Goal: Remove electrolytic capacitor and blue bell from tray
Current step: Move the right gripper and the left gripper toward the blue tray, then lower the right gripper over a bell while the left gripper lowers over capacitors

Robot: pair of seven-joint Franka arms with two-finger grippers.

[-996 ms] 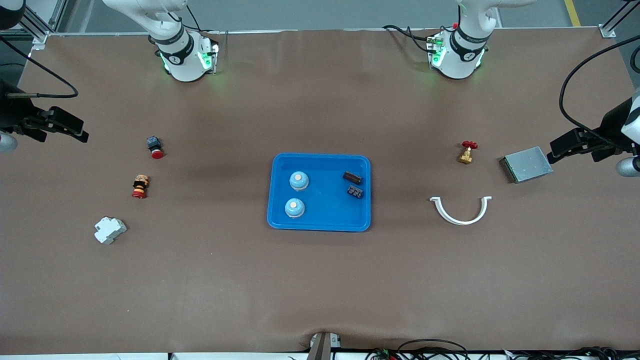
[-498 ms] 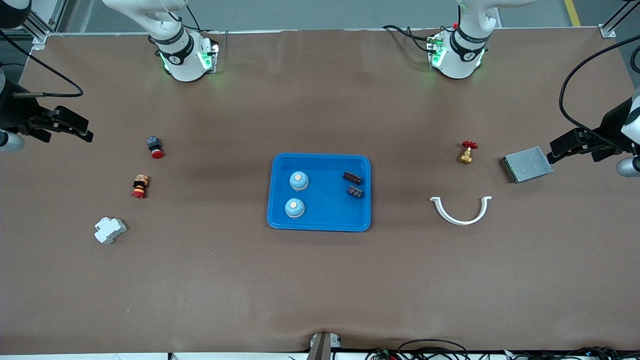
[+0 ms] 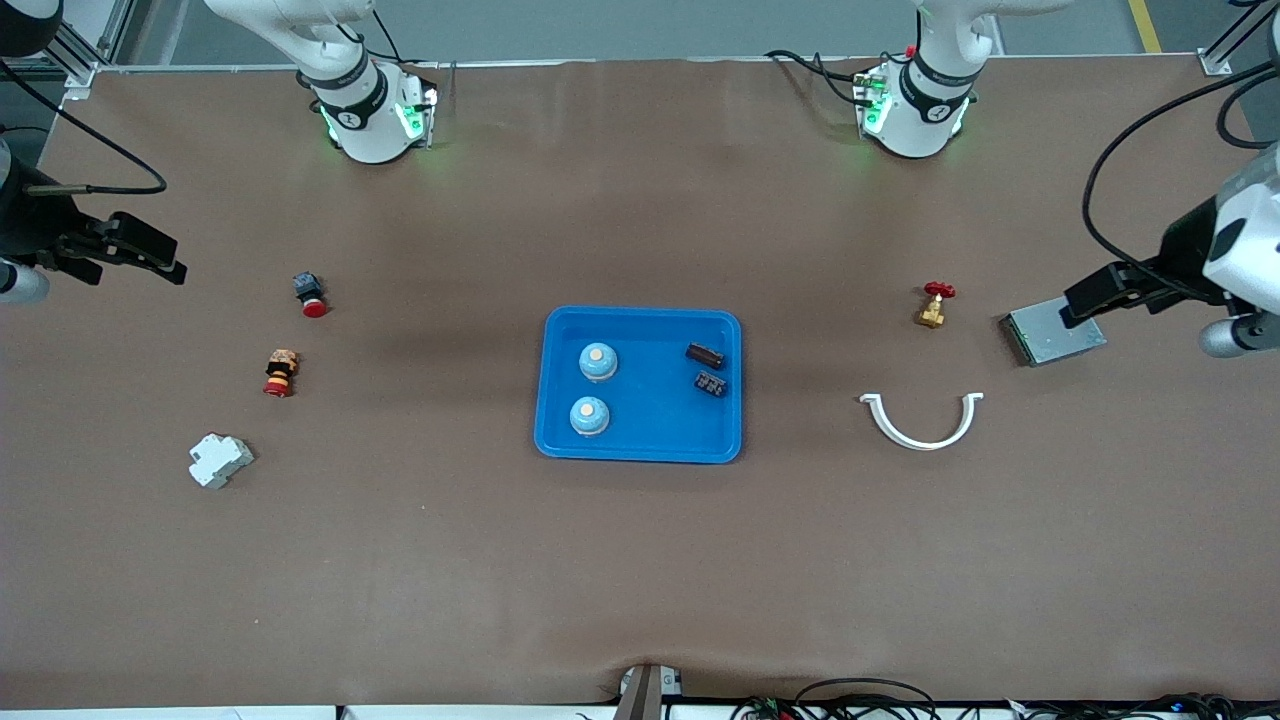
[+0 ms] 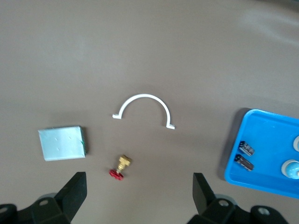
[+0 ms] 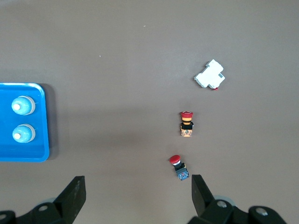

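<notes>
A blue tray (image 3: 640,313) lies mid-table. In it stand two blue bells (image 3: 598,362) (image 3: 589,416) on the side toward the right arm's end, and two dark capacitors (image 3: 705,355) (image 3: 711,383) lie on the side toward the left arm's end. My left gripper (image 3: 1095,290) hangs open over the grey box (image 3: 1052,332), holding nothing. In the left wrist view the left gripper (image 4: 139,191) is open, with the capacitors (image 4: 246,149) off to one side. My right gripper (image 3: 140,255) hangs open and empty over bare table at the right arm's end. In the right wrist view the right gripper (image 5: 136,189) is open, and both bells (image 5: 23,106) show in the tray.
Toward the left arm's end lie a brass valve with a red wheel (image 3: 934,305) and a white half-ring (image 3: 922,422). Toward the right arm's end lie two red push buttons (image 3: 310,295) (image 3: 281,372) and a white breaker (image 3: 219,460).
The left gripper has moved in from the table's end and now hangs over the grey box. The right gripper shifted slightly at first, then stayed still. Nothing in the tray moved.
</notes>
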